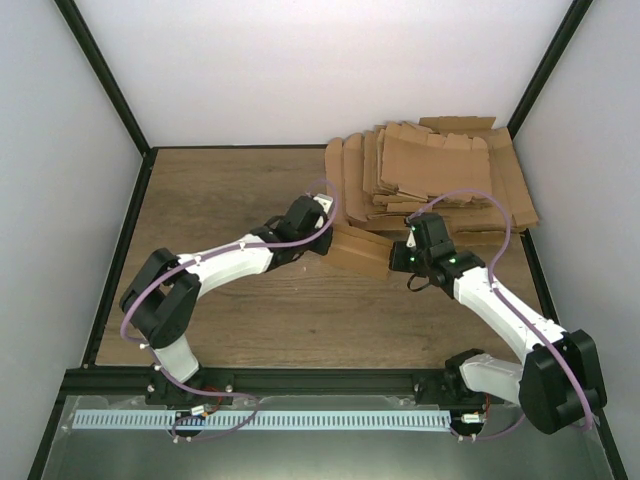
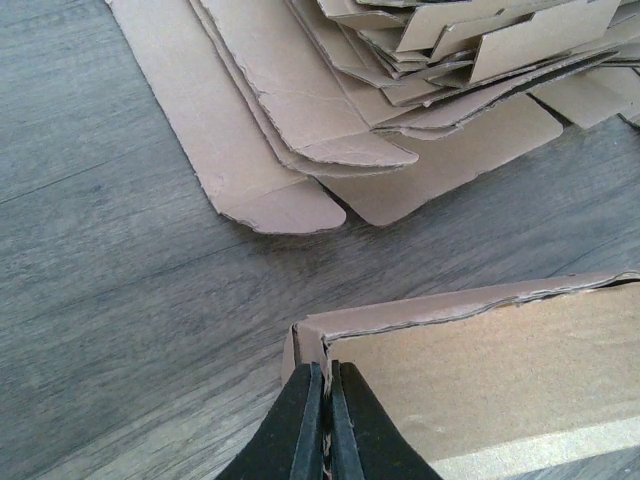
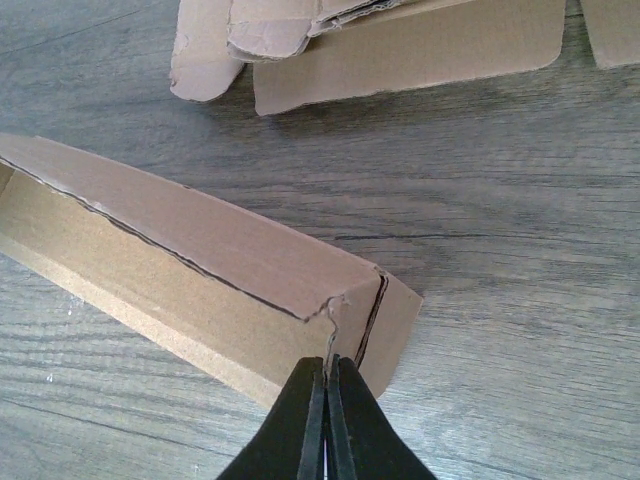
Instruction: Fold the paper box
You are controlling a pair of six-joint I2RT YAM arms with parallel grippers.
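The paper box (image 1: 358,251) is a small oblong of plain brown cardboard, held between the two arms a little above the wooden table. My left gripper (image 1: 326,232) is shut on the box's left end; in the left wrist view its black fingers (image 2: 300,430) pinch a thin cardboard edge at the box corner (image 2: 320,335). My right gripper (image 1: 400,254) is shut on the right end. The right wrist view shows the box (image 3: 200,270) running up to the left, with the gripper (image 3: 326,375) clamped on the flap edge at its near corner.
A loose pile of flat brown cardboard blanks (image 1: 430,175) lies at the back right of the table, just behind the box; the same blanks (image 2: 330,90) fill the top of the left wrist view. Black frame rails run along the table's sides.
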